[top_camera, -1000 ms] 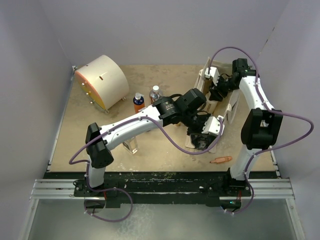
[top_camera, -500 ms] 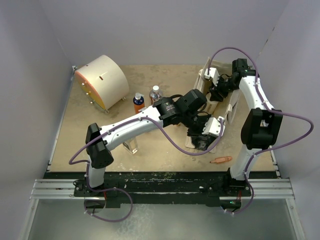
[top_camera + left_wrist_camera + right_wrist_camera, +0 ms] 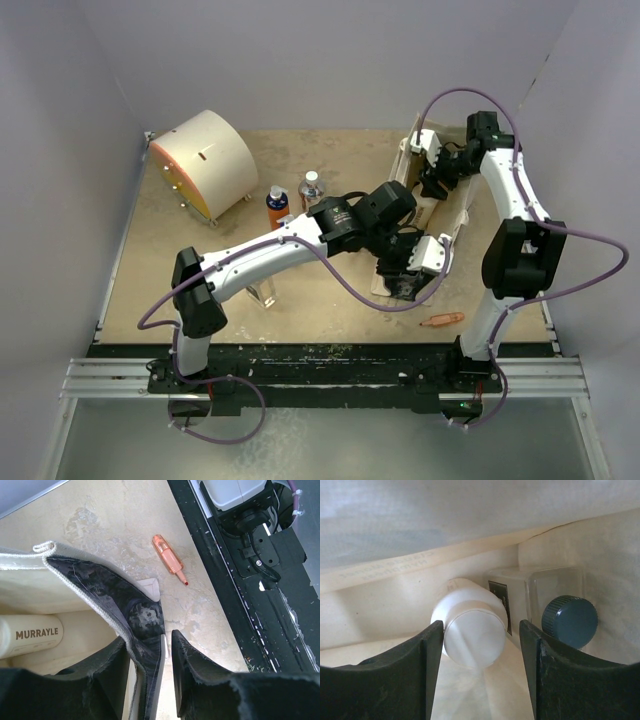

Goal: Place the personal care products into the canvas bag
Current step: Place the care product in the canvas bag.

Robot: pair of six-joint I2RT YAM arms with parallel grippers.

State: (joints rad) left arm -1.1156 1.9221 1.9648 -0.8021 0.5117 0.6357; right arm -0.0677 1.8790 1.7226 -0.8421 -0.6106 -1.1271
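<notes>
Flanking tan tabletop [image 3: 340, 160], grey walls [image 3: 330, 60], canvas bag [image 3: 95, 585], left gripper [image 3: 150, 637] released, right gripper [image 3: 480, 625] released

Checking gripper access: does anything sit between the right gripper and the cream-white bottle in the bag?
Nothing visible. The cream-white bottle lies directly between the right gripper's open fingers inside the canvas bag; the clear dark-capped bottle sits beside it.

Within the canvas bag [image 3: 463, 212] a round bottle [image 3: 470, 630] and a square bottle [image 3: 560, 605] are lodged side by side. Left of the bag a nearer bottle [image 3: 277, 205] and a farther bottle [image 3: 311, 187] are stood together. A fifth bottle [image 3: 262, 291] is set further forward, a drum [image 3: 205, 163] far left and behind. A pen [image 3: 441, 320] is laid just before the bag.
</notes>
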